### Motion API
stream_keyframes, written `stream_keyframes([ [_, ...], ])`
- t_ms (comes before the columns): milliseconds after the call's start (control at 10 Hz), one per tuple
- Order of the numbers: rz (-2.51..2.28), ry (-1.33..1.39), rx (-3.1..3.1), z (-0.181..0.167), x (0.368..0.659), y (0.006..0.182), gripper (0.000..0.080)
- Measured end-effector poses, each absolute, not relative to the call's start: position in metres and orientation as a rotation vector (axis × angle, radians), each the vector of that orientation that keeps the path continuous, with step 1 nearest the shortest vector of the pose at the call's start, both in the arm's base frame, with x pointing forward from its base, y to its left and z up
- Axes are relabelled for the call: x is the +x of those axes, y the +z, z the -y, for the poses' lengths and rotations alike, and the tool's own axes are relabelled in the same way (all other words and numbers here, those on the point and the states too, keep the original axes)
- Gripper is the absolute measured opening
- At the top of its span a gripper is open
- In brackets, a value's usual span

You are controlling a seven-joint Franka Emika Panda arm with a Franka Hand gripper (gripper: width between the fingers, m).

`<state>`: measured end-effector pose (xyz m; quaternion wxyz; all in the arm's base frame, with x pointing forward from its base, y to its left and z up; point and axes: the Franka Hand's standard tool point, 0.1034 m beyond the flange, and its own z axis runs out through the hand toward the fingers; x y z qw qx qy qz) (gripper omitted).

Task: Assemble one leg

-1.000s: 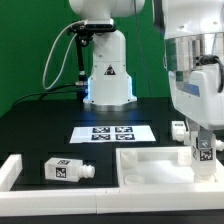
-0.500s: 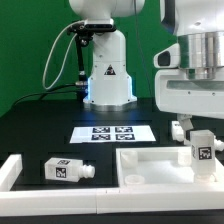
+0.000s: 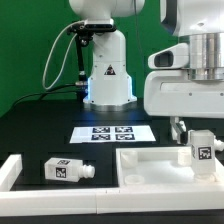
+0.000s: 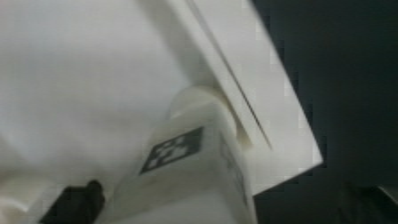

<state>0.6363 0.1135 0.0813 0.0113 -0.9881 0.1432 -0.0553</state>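
Note:
One leg [image 3: 201, 149] stands upright on the right part of the large white panel [image 3: 150, 160], its tag facing the camera. My gripper [image 3: 188, 118] is around its top, open and holding nothing. Its fingers are mostly hidden under the big white hand body. In the wrist view the same leg [image 4: 192, 150] shows close up against the panel [image 4: 89, 90], with one dark fingertip [image 4: 71, 205] beside it. A second leg [image 3: 68, 171] lies on its side at the exterior view's left.
The marker board [image 3: 113, 133] lies flat behind the panel. Another small white part [image 3: 178, 129] sits behind the standing leg. A white rail [image 3: 10, 170] runs along the table's left front. The robot base [image 3: 108, 75] stands at the back.
My gripper has let go of the standing leg. The leg stays upright on the panel.

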Motion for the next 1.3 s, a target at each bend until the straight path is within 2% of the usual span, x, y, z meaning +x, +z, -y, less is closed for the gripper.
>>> stream_keyframes([
  [200, -0.442, -0.165, -3.084, -0.1139, 0.6350, 0.0787, 0.0648],
  [400, -0.499, -0.164, -3.073, -0.1136, 0.6349, 0.0786, 0.0391],
  [500, -0.611, -0.162, -3.048, -0.1137, 0.6349, 0.0786, 0.0391],
  [600, -0.719, -0.160, -3.021, -0.1138, 0.6349, 0.0786, 0.0282],
  [800, -0.925, -0.156, -2.957, -0.1137, 0.6354, 0.0777, 0.0282],
  [1100, -1.532, -0.133, -2.677, -0.1103, 0.6392, 0.0772, 0.0282],
  [1300, -2.040, -0.069, -2.258, -0.1078, 0.6387, 0.0763, 0.0284],
])
